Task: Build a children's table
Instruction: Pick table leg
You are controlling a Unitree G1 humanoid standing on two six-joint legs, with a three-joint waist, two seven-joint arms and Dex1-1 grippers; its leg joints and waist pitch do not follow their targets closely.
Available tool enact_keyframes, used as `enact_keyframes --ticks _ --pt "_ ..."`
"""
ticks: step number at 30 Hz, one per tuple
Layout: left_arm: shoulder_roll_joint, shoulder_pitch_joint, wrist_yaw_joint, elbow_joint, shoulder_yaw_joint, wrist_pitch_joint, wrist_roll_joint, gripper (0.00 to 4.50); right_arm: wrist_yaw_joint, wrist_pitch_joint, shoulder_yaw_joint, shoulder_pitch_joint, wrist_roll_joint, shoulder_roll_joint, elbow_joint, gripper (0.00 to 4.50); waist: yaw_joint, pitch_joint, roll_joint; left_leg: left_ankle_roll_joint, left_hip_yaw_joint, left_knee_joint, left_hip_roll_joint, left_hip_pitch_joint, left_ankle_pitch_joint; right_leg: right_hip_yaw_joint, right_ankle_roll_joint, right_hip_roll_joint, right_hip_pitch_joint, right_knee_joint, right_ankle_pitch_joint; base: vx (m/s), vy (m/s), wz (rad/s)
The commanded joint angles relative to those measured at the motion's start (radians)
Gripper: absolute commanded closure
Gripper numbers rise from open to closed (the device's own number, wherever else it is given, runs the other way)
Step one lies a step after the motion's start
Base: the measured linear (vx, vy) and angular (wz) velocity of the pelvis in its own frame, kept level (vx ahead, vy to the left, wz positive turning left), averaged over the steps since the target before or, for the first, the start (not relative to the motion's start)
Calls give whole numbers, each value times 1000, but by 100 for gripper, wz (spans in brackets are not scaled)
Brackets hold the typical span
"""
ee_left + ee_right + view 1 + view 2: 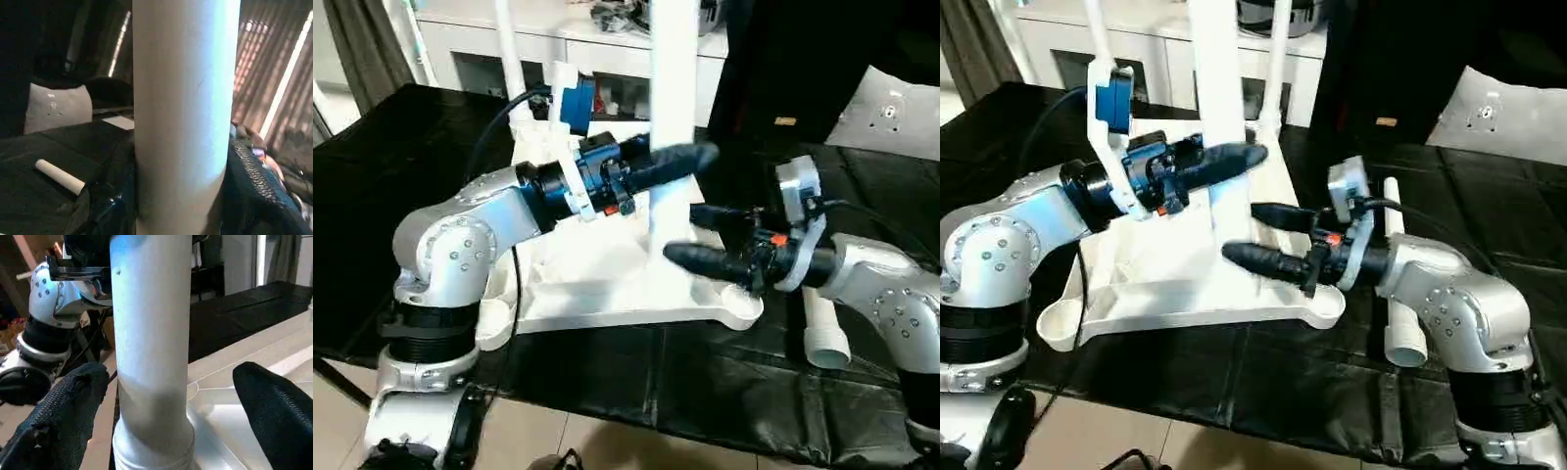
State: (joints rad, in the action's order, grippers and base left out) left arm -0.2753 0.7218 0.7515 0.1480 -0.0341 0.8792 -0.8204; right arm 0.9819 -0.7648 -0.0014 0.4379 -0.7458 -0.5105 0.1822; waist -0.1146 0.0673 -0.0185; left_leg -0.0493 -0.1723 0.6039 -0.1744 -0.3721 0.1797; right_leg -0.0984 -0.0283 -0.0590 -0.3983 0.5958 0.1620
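white upright leg [674, 117] clamped in left gripper [690, 160]; right gripper [1255, 235] spread open beside it; spare leg [1400, 313] nearby

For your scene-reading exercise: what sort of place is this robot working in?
Probably an indoor lab or demo room set up like a home: a black-covered work table, white cabinets behind it, and curtains to one side.

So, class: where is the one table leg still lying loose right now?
In the head views, the loose leg lies on the black cloth at the robot's right, behind its right forearm, just beyond the upturned tabletop.
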Motion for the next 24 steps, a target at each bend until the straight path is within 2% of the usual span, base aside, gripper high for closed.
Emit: enact_keyframes --ticks 1,5,8,9,14,15,17,24 --pt "-11 22 33 34 40 -16 25 265 17 -6 16 15 10 -11 17 0 -3 -77 -10 22 17 -62 -52 13 136 56 -66 -90 52 -83 401 0 0 0" --pt "-31 25 48 40 86 -28 61 265 27 16 63 30 57 -25 9 0 -1 -77 -11 17 17 -61 -53 12 130 57 -70 -90 53 -80 389 0 0 0" --pt "-36 28 52 45 109 -38 75 265 19 9 79 38 62 -16 3 0 -1 -77 -12 15 17 -61 -52 12 131 57 -70 -91 54 -80 395 0 0 0" --pt "-35 29 52 44 110 -38 75 265 19 8 79 39 61 -16 2 27 -2 -77 -15 17 17 -61 -52 10 126 57 -70 -91 54 -80 393 0 0 0" --pt "-36 29 53 48 133 -61 103 265 15 -13 88 28 41 -1 12 54 -1 -77 -16 17 17 -61 -53 11 132 57 -71 -90 54 -81 391 0 0 0" --pt "-34 31 53 45 137 -69 111 265 21 -17 96 23 43 -2 15 78 -1 -77 -15 17 17 -61 -53 12 134 57 -71 -90 53 -81 393 0 0 0" --pt "-33 32 52 42 140 -79 119 265 23 -19 106 19 50 -4 17 85 -1 -76 -16 16 16 -61 -52 11 133 57 -67 -91 54 -82 397 0 0 0" --pt "-30 36 56 36 147 -89 127 265 7 -23 111 18 60 2 4 151 -2 -77 -14 11 17 -61 -52 11 130 57 -70 -91 54 -80 390 0 0 0"
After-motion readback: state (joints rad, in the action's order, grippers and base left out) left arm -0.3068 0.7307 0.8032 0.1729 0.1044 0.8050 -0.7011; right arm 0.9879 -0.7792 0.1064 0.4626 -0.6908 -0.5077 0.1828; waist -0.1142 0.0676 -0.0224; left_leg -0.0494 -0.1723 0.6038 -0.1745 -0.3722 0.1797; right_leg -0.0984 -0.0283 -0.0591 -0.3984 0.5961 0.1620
